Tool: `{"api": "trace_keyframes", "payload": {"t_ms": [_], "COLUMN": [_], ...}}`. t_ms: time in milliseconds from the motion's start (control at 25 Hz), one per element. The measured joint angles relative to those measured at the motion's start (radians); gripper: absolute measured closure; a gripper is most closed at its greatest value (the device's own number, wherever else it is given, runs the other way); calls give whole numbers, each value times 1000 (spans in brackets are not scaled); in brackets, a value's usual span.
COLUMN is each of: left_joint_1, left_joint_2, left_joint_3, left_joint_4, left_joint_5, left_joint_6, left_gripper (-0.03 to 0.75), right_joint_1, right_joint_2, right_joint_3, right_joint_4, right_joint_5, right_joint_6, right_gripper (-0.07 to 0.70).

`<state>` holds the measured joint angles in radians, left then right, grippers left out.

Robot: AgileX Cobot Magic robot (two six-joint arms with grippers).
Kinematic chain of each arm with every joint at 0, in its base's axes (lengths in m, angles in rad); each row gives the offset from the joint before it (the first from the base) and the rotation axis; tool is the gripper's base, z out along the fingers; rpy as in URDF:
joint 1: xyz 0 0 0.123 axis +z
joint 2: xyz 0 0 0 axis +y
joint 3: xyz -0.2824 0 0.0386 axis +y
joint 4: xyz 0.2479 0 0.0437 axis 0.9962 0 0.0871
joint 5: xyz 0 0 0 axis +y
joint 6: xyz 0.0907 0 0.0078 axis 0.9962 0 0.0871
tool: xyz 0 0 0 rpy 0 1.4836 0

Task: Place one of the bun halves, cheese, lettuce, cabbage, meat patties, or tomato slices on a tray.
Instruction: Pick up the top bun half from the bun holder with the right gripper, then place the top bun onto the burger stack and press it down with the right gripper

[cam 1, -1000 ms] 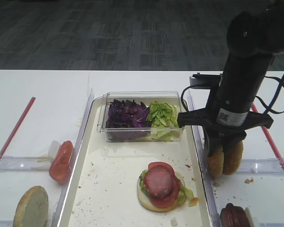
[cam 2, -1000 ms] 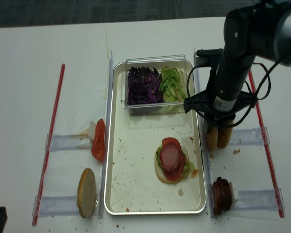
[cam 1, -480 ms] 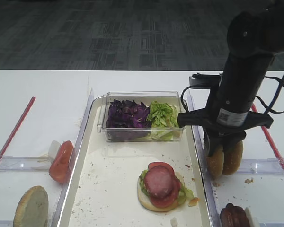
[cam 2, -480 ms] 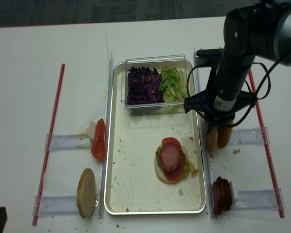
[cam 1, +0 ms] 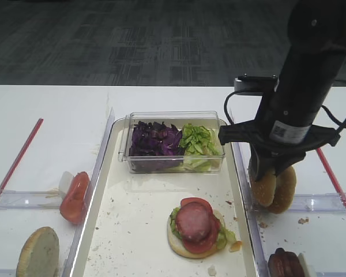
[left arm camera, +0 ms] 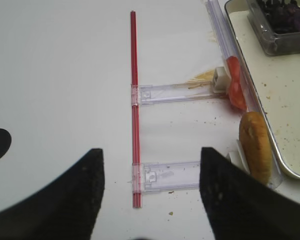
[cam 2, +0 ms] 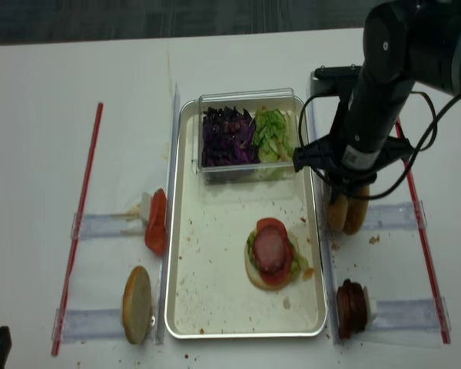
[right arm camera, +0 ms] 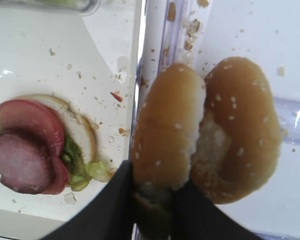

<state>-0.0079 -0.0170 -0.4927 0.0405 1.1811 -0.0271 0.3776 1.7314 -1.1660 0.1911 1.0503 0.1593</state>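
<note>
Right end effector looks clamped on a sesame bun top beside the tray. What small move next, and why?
Probably lift the right end effector straight up a little. It is shut on the left sesame bun top, which presses against its neighbour just outside the tray rim. Rising first should free it from the neighbour and clear the rim before carrying it over to the open-faced burger.

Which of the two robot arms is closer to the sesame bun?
Right. The right gripper is clamped on the sesame bun; the left gripper hovers far off, across the tray.

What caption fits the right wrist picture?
Right gripper pinching a seeded bun top beside the half-built burger on the tray.
</note>
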Motion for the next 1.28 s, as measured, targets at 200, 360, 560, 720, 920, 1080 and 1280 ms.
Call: {"api": "trace_keyframes", "payload": {"t_ms": [200,360,560,720,920,1080,1280], "left_joint_1": [0,0,0,0,0,0,0], "left_joint_2": [0,0,0,0,0,0,0], "left_joint_3": [0,0,0,0,0,0,0], "left_joint_4": [0,0,0,0,0,0,0], "left_joint_5": [0,0,0,0,0,0,0], "left_joint_6": [0,0,0,0,0,0,0], "left_gripper": [295,295,296,295,295,295,295], "right_joint_1": [0,0,0,0,0,0,0], "right_joint_2": [-52,-82,-85,-85,-85,-85,-85], "right_joint_3": [0,0,0,0,0,0,0], "right_joint_4": [0,0,42,158,347,506,691], "right_joint_5": [15,31,58,73,86,104,141], "right_joint_6": [-2,-4,-50,-148,-300,-413,-559], "right_gripper": [427,427,427,427,427,427,427]}}
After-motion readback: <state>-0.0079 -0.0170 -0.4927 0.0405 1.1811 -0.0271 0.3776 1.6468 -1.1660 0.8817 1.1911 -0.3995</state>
